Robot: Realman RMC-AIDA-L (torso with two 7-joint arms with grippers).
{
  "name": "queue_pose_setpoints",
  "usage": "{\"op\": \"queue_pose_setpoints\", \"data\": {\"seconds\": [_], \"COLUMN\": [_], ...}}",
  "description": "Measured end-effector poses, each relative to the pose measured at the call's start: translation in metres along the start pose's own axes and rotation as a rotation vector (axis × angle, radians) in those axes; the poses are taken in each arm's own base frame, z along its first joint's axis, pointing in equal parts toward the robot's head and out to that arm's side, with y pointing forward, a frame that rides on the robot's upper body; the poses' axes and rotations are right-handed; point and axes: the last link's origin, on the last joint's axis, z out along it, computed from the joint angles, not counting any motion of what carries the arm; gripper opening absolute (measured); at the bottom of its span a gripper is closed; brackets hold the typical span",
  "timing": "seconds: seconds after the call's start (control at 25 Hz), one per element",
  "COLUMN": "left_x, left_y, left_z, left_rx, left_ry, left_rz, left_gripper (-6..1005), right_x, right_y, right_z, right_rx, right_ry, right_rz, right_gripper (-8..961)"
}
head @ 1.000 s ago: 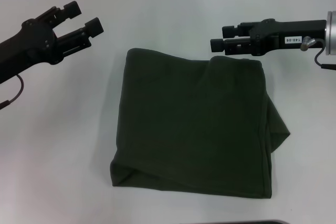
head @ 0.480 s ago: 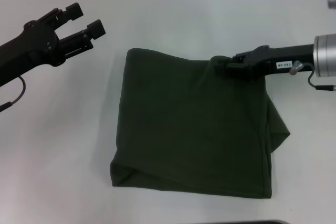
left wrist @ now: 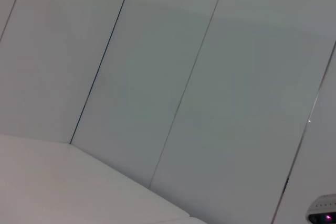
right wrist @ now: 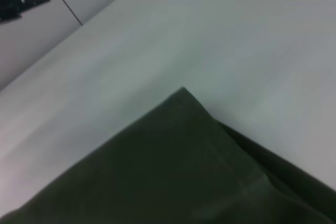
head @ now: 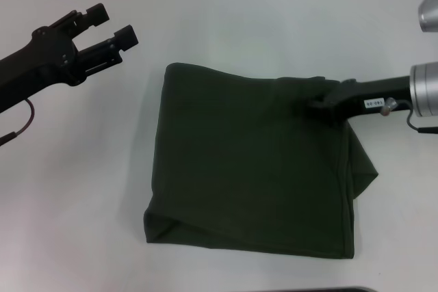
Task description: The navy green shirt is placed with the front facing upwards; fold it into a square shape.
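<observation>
The right gripper [head: 321, 98] reached in from the right and met the far right corner of the navy green shirt [head: 253, 162]; its fingertips were buried in the dark cloth, so whether it was clenched on the fabric could not be told. A small white label on that arm's black body carried printed characters too small to read. No lettering showed on the shirt itself. The shirt lay folded into a rough square on the white table [head: 226, 18], with a loose flap sticking out along its right edge and a crease at its near left corner. The left gripper [head: 113, 22] hovered well apart from the shirt, off its far left corner, its 2 fingers spread and empty. The left wrist view showed pale panels and seams.
</observation>
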Motion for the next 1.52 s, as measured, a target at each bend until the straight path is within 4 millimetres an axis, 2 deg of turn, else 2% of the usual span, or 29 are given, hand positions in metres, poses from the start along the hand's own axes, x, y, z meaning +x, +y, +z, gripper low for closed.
{"op": "queue_pose_setpoints", "data": {"seconds": [0.08, 0.48, 0.72, 0.92, 1.04, 1.28, 1.4, 1.52], "left_x": [0.0, 0.001, 0.002, 0.002, 0.003, 0.003, 0.003, 0.002], "left_y": [-0.001, -0.002, -0.003, -0.003, -0.002, 0.003, 0.008, 0.013], "left_z": [0.001, 0.002, 0.003, 0.003, 0.003, -0.003, -0.008, -0.011], "left_rx": [0.003, 0.007, 0.008, 0.007, -0.001, -0.032, -0.064, -0.098], "left_ry": [-0.001, -0.002, -0.003, -0.003, -0.002, -0.015, -0.038, -0.056], "left_rz": [0.002, 0.004, 0.006, 0.005, 0.005, 0.014, 0.027, 0.035], "left_gripper": [881, 880, 881, 882, 882, 883, 883, 883], "right_x": [0.005, 0.015, 0.003, -0.011, -0.016, -0.017, -0.014, -0.01], "right_y": [-0.001, -0.001, 0.002, -0.005, -0.006, 0.007, 0.016, 0.026], "right_z": [-0.002, -0.011, -0.032, -0.05, -0.051, -0.05, -0.052, -0.054], "right_rx": [0.007, -0.001, -0.023, 0.03, 0.026, -0.057, -0.123, -0.191], "right_ry": [0.018, 0.051, -0.07, -0.215, -0.224, -0.198, -0.19, -0.186], "right_rz": [0.013, 0.019, -0.044, -0.063, -0.073, -0.156, -0.212, -0.253], "right_gripper": [6, 43, 65, 83, 94, 116, 333, 485]}}
